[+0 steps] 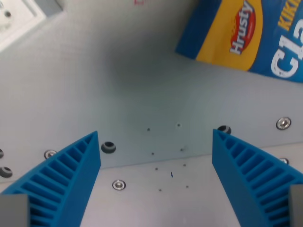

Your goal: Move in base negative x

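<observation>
My gripper (155,137) stands open above a grey metal tabletop (142,94), with nothing between its two blue ribbed fingers. One finger (66,175) rises from the wrist view's lower left, the other (251,175) from the lower right. A blue and yellow box (246,33) printed with "Hrusty" lies flat at the upper right, well beyond the fingertips and apart from them.
A white object (19,19) with a grey part sits in the upper left corner. Bolts and screw holes (108,147) dot the table along a seam running across below the fingertips.
</observation>
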Motion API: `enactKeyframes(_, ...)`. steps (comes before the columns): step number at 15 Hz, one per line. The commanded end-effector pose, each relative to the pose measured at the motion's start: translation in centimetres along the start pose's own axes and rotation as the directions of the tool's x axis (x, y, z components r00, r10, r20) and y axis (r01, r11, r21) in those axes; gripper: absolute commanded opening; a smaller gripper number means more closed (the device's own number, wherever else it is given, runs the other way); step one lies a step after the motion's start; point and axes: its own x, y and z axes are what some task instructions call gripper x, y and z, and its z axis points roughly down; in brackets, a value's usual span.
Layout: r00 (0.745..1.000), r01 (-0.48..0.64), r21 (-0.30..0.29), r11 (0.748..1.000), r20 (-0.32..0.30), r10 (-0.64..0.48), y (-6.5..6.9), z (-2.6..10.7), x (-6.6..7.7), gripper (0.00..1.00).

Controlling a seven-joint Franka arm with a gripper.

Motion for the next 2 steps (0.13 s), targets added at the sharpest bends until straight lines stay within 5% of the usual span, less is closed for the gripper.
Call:
enactKeyframes(1, 0.996, 0.005, 0.009, 1.0, -0.091, -0.004, 0.92, -0.23, -2.52, 1.0)
enactKeyframes(2, 0.996, 0.005, 0.009, 1.0, -0.091, -0.004, 1.03, -0.08, -3.0, 1.0)
